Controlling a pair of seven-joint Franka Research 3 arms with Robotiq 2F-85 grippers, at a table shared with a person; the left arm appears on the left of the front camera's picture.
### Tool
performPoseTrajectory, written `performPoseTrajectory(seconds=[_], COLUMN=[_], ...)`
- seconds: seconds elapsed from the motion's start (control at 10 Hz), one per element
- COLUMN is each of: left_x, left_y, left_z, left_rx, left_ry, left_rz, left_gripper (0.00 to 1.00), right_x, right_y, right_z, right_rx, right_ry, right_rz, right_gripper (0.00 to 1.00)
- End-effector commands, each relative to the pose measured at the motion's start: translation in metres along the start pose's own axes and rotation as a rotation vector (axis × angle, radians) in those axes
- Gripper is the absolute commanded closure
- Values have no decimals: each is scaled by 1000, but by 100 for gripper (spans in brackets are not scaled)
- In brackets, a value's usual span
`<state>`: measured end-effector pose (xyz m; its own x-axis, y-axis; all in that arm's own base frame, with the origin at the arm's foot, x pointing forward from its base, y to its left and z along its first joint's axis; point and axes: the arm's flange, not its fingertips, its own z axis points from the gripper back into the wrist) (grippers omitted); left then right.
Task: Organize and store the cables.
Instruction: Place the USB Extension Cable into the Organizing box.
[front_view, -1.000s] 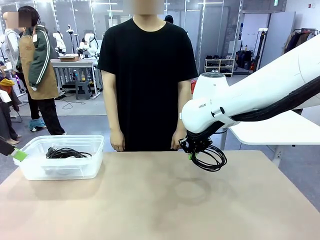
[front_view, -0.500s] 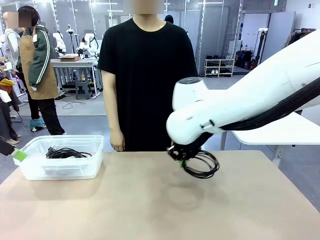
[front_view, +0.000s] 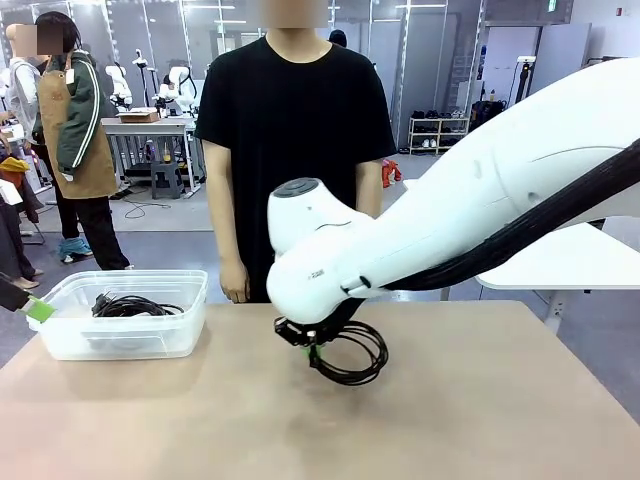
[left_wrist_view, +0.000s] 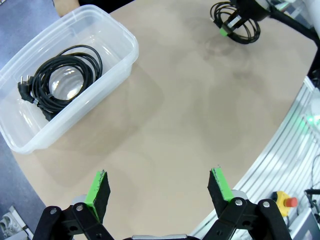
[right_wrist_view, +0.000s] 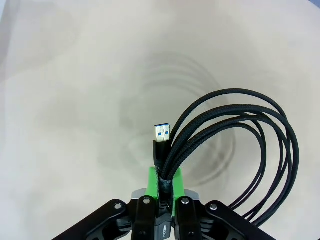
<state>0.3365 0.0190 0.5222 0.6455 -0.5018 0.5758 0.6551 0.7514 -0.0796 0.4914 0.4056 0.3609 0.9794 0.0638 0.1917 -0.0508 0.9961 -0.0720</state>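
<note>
Bright, even overhead light; the coiled cable (right_wrist_view: 235, 135) casts soft ringed shadows on the table (right_wrist_view: 75, 100); wrist views bend at edges.

From my station I see a bare tan table (front_view: 480, 420) with a clear plastic tub (front_view: 70, 335) sitting near its far left corner. A person in a black T-shirt (front_view: 295, 150) stands at the far edge, arms down. Behind, another person in a brown apron (front_view: 75, 150) stands left of a grey workbench (front_view: 150, 135). A white table (front_view: 570, 255) sits beyond the right edge.
</note>
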Motion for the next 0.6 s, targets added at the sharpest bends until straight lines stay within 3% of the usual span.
performPoseTrajectory(seconds=[0.0, 0.5], left_x=[1, 1], left_y=[-3, -3], left_z=[0, 0], left_rx=[19, 19], left_ry=[-1, -1], left_rz=[16, 16], left_gripper=[0, 0], right_x=[-6, -21], right_y=[25, 52], right_z=[-3, -23], right_rx=[13, 66], right_ry=[-18, -5], right_rz=[-36, -6], right_gripper=[87, 87])
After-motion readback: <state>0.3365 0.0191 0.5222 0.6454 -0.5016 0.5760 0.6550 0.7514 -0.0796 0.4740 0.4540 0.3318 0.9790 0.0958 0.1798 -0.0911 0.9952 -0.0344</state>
